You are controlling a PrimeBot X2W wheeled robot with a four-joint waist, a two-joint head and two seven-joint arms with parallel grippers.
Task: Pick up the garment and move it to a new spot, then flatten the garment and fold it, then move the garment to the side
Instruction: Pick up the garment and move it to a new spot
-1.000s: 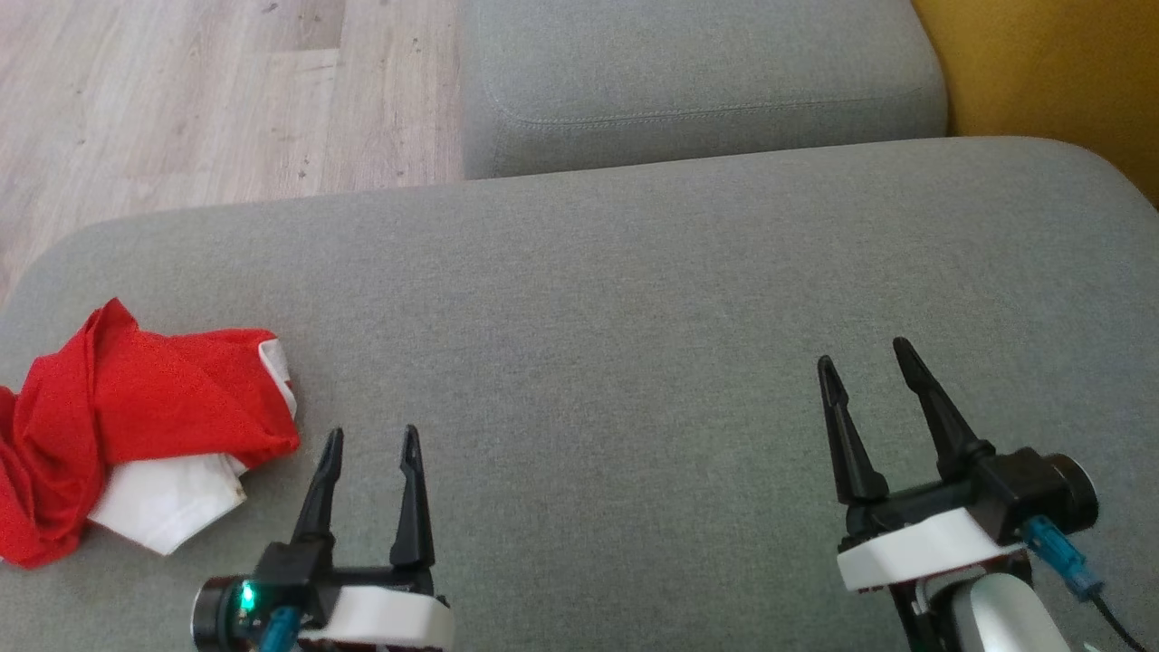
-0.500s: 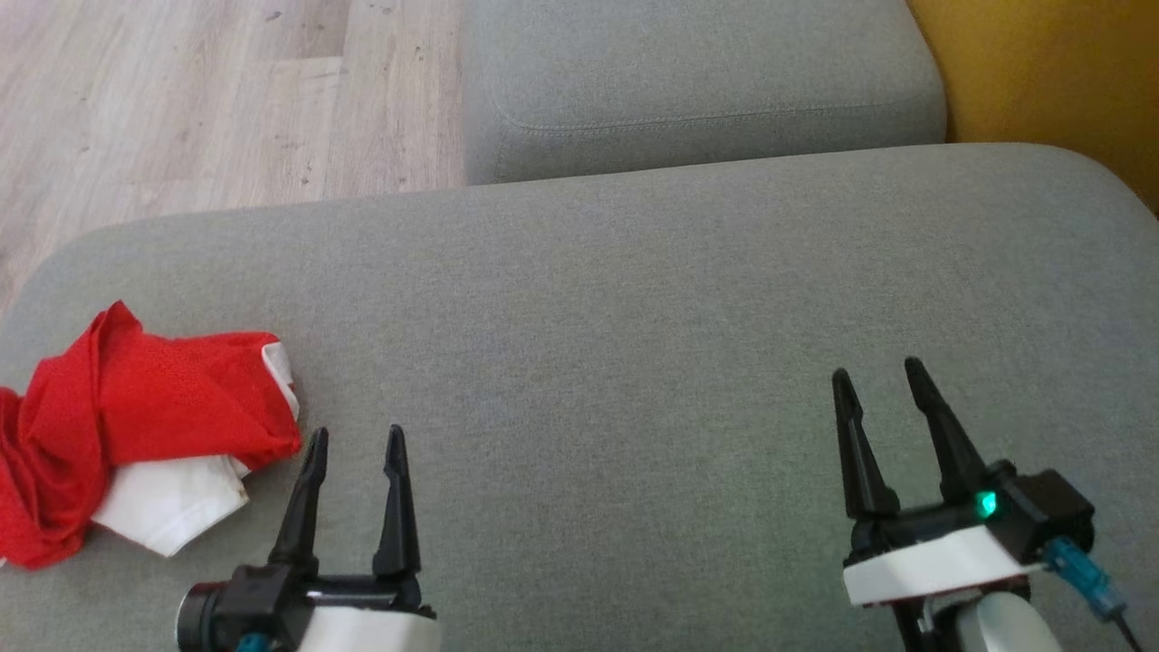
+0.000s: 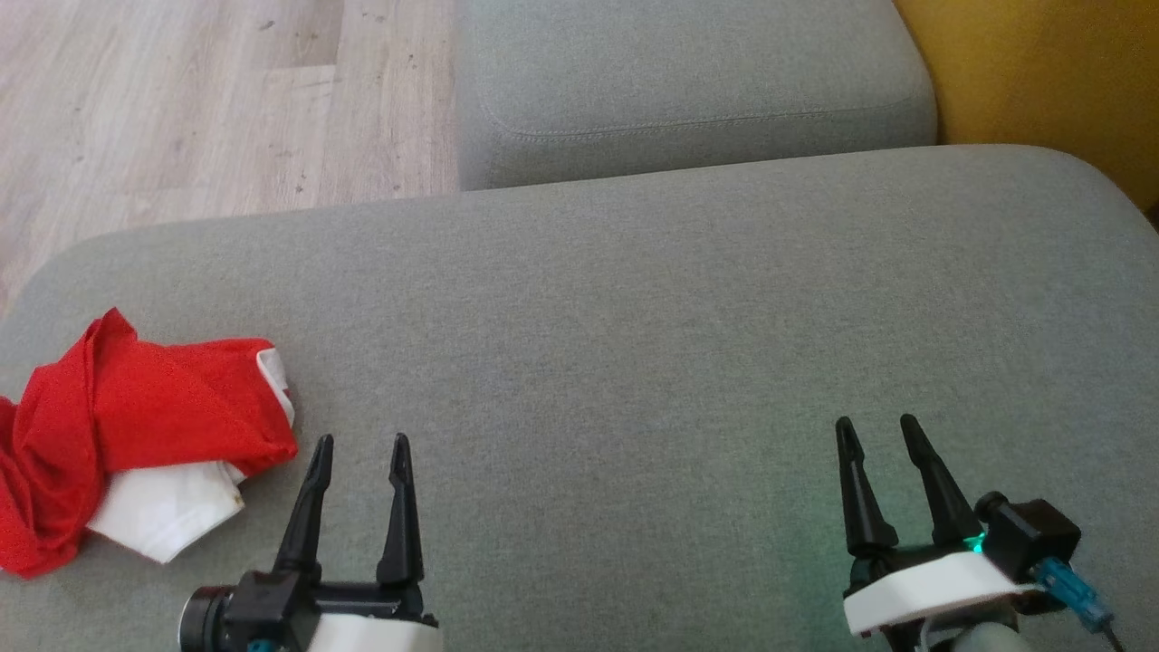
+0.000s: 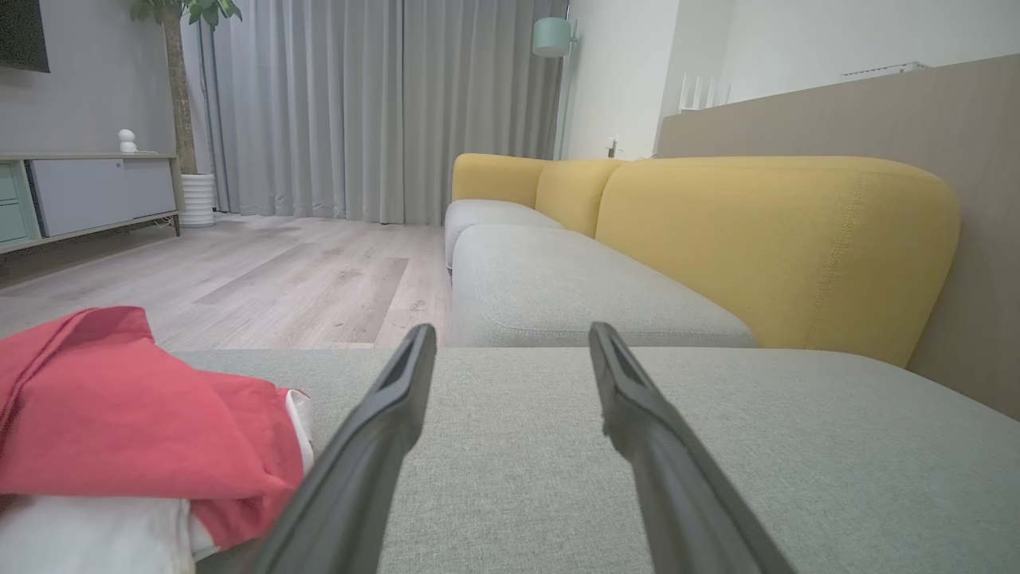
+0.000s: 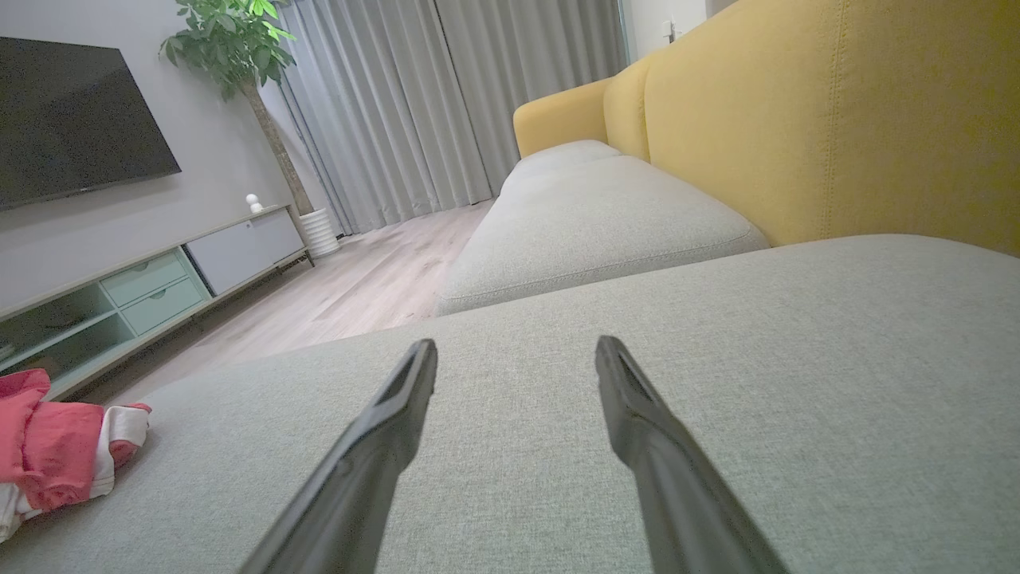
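Observation:
The garment (image 3: 136, 435) is a crumpled red and white bundle lying at the left end of the grey sofa seat (image 3: 634, 344). It also shows at the lower left of the left wrist view as the garment (image 4: 119, 422) and far left in the right wrist view as the garment (image 5: 56, 446). My left gripper (image 3: 362, 444) stands open just right of the bundle, a little above the cushion, nothing between its fingers. Over the seat's right part my right gripper (image 3: 876, 424) is open and empty too.
A second grey cushion (image 3: 688, 81) adjoins the seat at the back, with the yellow backrest (image 3: 1050, 81) to the right. Wooden floor (image 3: 181, 109) lies beyond the seat's far-left edge. A TV cabinet (image 5: 159, 279) and a potted plant (image 5: 231, 48) stand across the room.
My right gripper has drawn back toward me, lower in the head view. The left gripper has stayed in place. The garment has not moved.

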